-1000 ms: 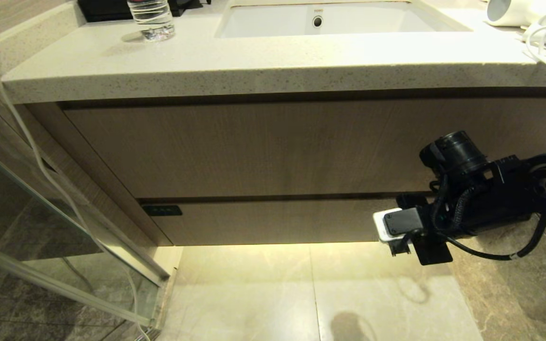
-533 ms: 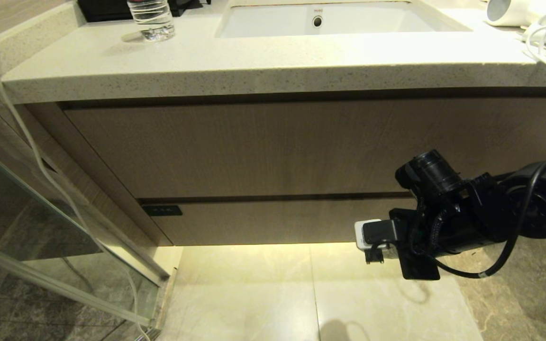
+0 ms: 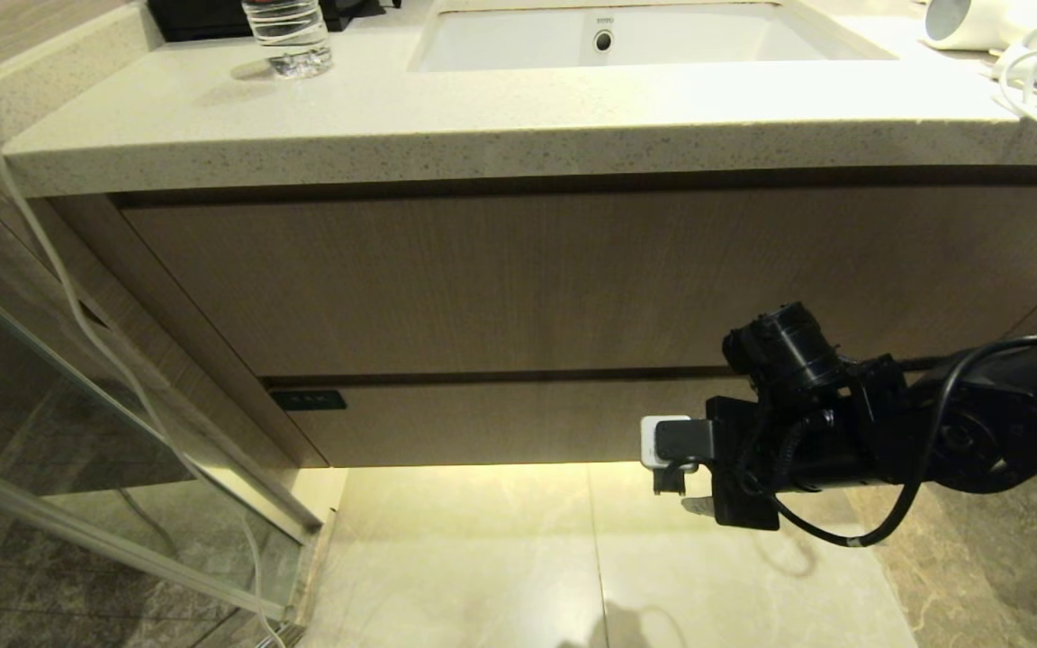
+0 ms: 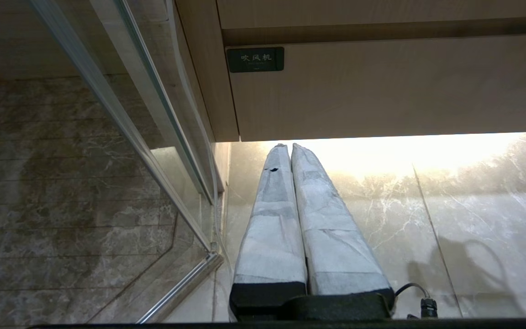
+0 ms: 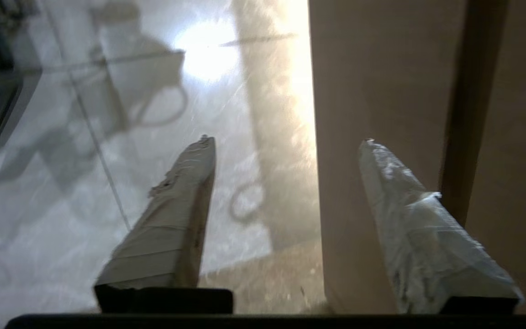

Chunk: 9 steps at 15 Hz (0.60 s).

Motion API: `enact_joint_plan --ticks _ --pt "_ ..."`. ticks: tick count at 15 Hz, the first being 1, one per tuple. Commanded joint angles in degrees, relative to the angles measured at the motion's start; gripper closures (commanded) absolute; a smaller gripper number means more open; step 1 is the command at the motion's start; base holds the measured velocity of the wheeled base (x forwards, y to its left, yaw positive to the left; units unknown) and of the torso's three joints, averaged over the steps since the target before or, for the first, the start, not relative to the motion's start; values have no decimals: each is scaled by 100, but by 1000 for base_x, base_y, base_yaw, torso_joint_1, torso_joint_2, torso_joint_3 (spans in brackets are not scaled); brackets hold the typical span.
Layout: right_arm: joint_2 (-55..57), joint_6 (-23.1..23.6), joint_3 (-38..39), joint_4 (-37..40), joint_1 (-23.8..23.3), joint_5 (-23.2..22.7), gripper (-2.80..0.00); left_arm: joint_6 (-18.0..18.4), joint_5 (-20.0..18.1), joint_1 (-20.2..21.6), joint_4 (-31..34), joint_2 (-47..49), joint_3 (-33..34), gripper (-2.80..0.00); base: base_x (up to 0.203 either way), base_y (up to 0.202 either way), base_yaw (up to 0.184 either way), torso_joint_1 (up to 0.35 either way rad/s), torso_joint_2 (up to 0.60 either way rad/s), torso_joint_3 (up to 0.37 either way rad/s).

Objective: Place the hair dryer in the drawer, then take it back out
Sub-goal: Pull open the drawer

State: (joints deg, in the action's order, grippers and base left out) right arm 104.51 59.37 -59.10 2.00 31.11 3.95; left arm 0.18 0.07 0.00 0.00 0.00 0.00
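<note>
Down at the foot of the vanity, I have the right gripper (image 3: 662,443) pointing mostly down at the lower edge of the drawer (image 3: 518,418), and the wrist view shows its fingers (image 5: 178,214) spread apart with nothing between them: one over the marble floor (image 3: 482,558), the other in front of the wood face. The drawer itself sits flush and closed, its small black label (image 4: 255,59) near the left end, with the taller wood panel (image 3: 527,279) above it.

Up on the table (image 3: 392,108), at the far right corner beside the sink (image 3: 608,40), the hair dryer (image 3: 969,22) rests with its white cord (image 3: 1036,81) looped next to it. It has not been picked up. A water bottle (image 3: 289,36) stands on the opposite side of the basin.

My left gripper (image 4: 290,151) hangs low by the glass shower door (image 3: 77,378), fingers pressed together, pointing forward, nearly level, and holding nothing.

As I read it, the task has barely begun: the drawer must first be pulled open from its bottom lip, since the front has no handle. After that come fetching the dryer, setting it inside, and lifting it back out. None of those steps shows as done.
</note>
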Motion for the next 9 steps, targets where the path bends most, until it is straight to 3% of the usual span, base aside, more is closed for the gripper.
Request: enact_joint_plan --ticks 1,9 --pt "322 1 67 -696 -11 -212 -280 -1 1 0 0 0 0 0 0 0 0 0 0 0" --pt "899 -42 386 -2521 -479 -1370 -280 -1 1 0 1 0 0 0 0 0 0 0 0 0"
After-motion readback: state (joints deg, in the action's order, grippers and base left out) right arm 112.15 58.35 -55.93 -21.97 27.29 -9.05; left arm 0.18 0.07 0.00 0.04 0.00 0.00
